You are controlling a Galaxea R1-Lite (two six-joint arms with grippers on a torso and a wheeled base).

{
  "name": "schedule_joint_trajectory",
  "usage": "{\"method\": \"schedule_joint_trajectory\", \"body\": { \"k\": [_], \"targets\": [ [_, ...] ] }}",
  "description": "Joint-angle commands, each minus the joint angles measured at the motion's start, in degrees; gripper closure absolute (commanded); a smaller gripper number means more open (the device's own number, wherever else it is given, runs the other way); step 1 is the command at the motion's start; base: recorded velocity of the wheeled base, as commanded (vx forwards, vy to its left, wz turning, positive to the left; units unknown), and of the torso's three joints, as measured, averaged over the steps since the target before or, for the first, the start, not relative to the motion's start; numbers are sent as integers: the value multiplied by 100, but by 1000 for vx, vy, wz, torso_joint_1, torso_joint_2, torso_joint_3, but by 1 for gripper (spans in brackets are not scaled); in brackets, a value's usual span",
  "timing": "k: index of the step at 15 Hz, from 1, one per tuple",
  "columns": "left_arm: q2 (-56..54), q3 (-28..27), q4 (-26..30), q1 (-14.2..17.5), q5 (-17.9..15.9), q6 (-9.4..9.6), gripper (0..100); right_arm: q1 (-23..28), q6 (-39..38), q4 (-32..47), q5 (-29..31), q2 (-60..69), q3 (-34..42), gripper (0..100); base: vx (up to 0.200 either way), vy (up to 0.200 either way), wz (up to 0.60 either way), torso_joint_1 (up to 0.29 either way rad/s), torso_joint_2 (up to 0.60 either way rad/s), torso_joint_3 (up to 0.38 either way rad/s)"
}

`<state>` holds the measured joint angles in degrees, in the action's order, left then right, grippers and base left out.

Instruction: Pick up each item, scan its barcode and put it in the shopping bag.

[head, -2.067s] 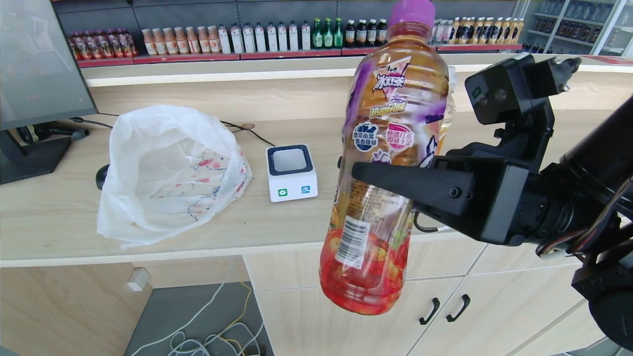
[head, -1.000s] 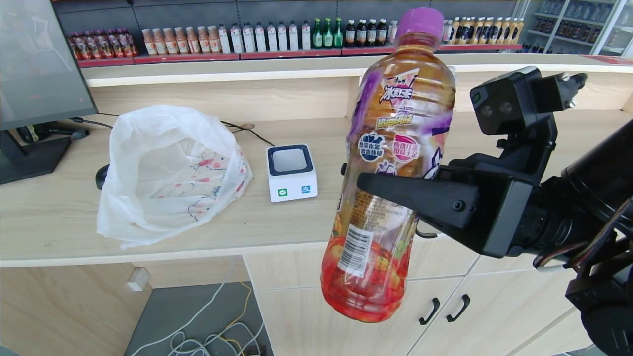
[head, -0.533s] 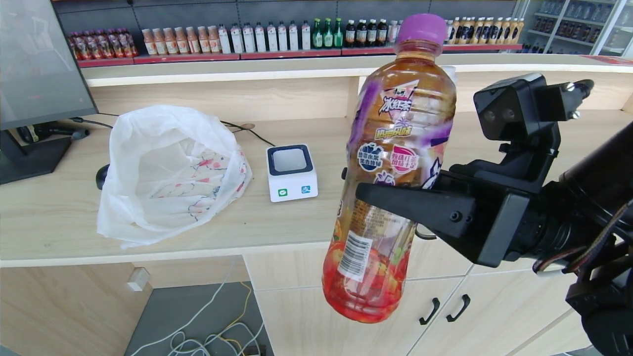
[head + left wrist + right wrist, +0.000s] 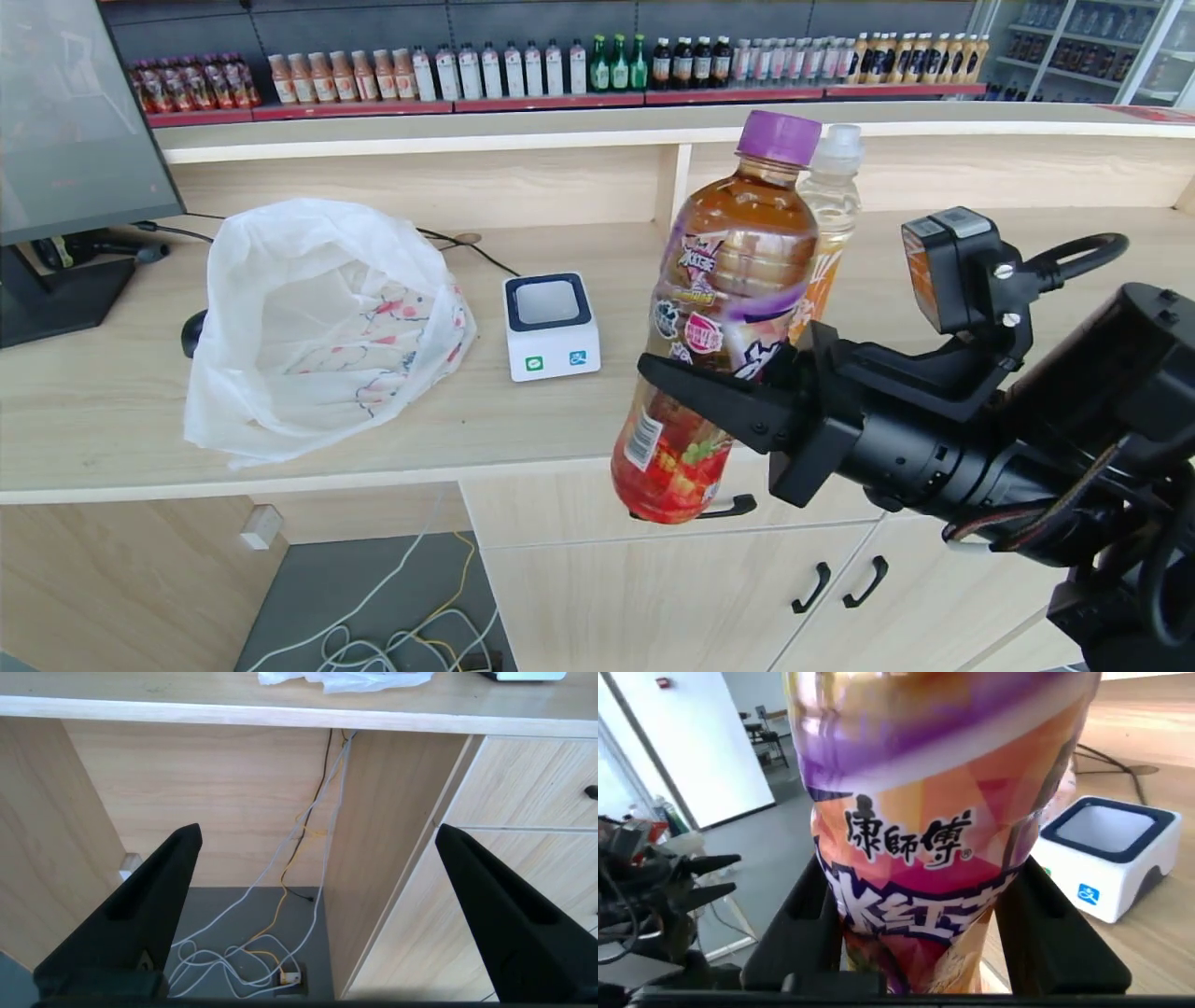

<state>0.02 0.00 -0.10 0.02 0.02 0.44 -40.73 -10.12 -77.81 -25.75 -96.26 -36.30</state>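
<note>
— What did your right gripper have?
— Its black fingers were clamped on the waist of a clear plastic bottle of amber drink with a purple cap. I held it in the air, tilted with the cap leaning to my right, over the front edge of the light wooden counter.

— What was printed on it?
— A wrap label in purple, orange and white. It had bold characters across the middle, and below them two round badges, one blue and one pink. Fruit pictures ran round the red base. A white barcode patch sat low on the side turned to my left.

— And the scanner?
— The white cube scanner with a dark-framed window on top stood on the counter to the left of the bottle and apart from it. It had a green icon and a blue icon on its front.

— The bag?
— The thin white plastic shopping bag with a red and blue print lay slumped with its mouth open, just beside the scanner on the far left side.

— Your left gripper?
— My left gripper hung low before the cupboards with its fingers spread wide and empty. Loose white and yellow cables lay on the floor beneath.

— Anything else?
— A second clear bottle with a white cap and an orange label showed just behind the one I held, its foot hidden. Rows of drinks bottles on a red-edged shelf lined the back wall.
</note>
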Motion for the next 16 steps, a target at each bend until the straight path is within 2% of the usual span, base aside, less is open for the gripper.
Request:
{"method": "schedule_joint_trajectory", "body": {
  "k": [1,3,4,6,7,10,13,16],
  "targets": [
    [-2,0,1,6,6,0,0,-462,291,3,588,213,264,100,0,0,0,0,0,0],
    [-2,0,-8,6,6,0,0,-875,643,3,1195,353,440,100,0,0,0,0,0,0],
    [-2,0,1,6,-2,0,0,-1245,1117,3,1599,380,396,100,0,0,0,0,0,0],
    [-2,0,1,6,6,0,0,-1543,1469,-6,2329,415,387,100,0,0,0,0,0,0],
    [-2,0,-8,6,6,0,0,-1561,1530,-6,2557,424,361,100,0,0,0,0,0,0],
    [-2,0,1,6,-2,0,0,-1570,2154,-375,3998,265,229,100,0,0,0,0,0,0],
    [-2,0,1,6,-2,9,0,-1605,2348,-964,4807,-25,159,100,0,0,0,0,0,0],
    [-2,0,-8,6,-2,9,0,-1622,2392,-990,5097,-113,88,100,0,0,0,0,0,0]
  ]
}}
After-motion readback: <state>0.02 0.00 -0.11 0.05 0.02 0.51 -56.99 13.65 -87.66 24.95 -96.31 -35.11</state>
